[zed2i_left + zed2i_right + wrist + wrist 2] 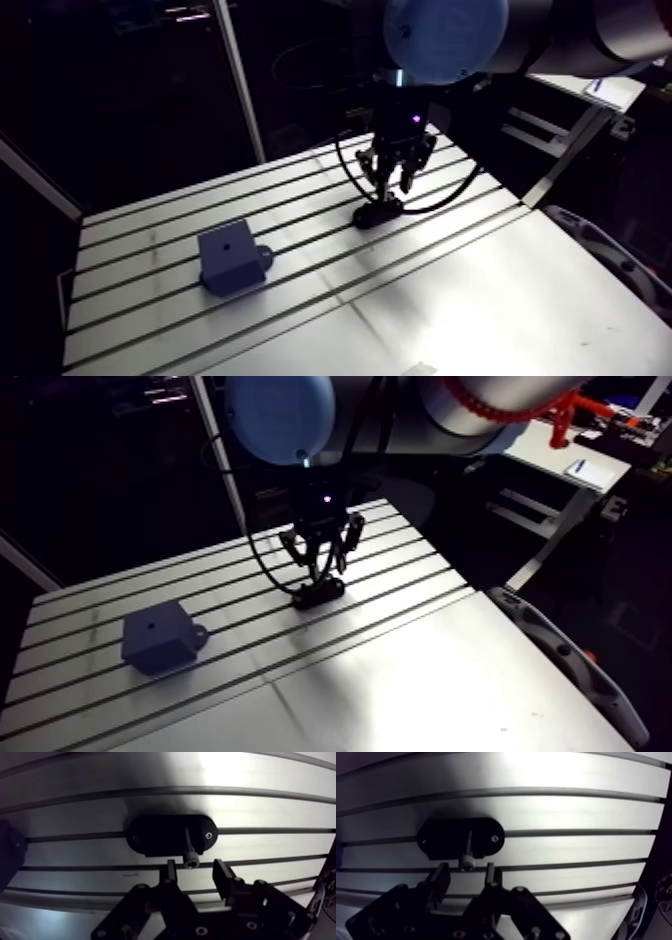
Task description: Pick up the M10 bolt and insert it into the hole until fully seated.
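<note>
Jaws spread apart and empty; the bolt [190,857], on its black holder [155,837], seems just ahead, untouched.

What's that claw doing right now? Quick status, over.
Gripper open, just above black holder. M10 bolt on holder, not gripped. Block with hole stands apart; nothing between.

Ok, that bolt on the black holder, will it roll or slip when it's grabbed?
The bolt looks like rigid metal, so it should not flex. Its round shaft could roll or slip if nudged off the black holder. It is small beside the open gripper, so probably light.
</note>
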